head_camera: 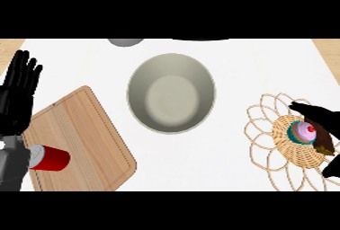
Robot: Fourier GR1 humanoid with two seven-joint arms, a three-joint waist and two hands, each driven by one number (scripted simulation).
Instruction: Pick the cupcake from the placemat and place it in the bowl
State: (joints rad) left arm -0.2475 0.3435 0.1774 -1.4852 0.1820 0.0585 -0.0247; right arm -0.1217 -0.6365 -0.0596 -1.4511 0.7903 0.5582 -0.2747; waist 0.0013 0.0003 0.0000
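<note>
Grasping step: the right hand (320, 116) seems to curl its fingers round the pink-frosted cupcake (305, 131) on the woven straw placemat (287, 149). Next it must lift the cupcake across to the round grey bowl (143, 75).

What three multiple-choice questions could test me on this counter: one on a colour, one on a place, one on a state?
1. The cup on the cutting board is: A red, B blue, C green.
2. The cupcake sits: A on the cutting board, B on the woven placemat, C inside the cup.
3. The left hand is: A curled round the cup, B open, C a fist.

Key: A, the cup's body is plainly red; B, the woven mat lies right under the cupcake; B, its fingers are straight, pointing up at the view's left edge.
</note>
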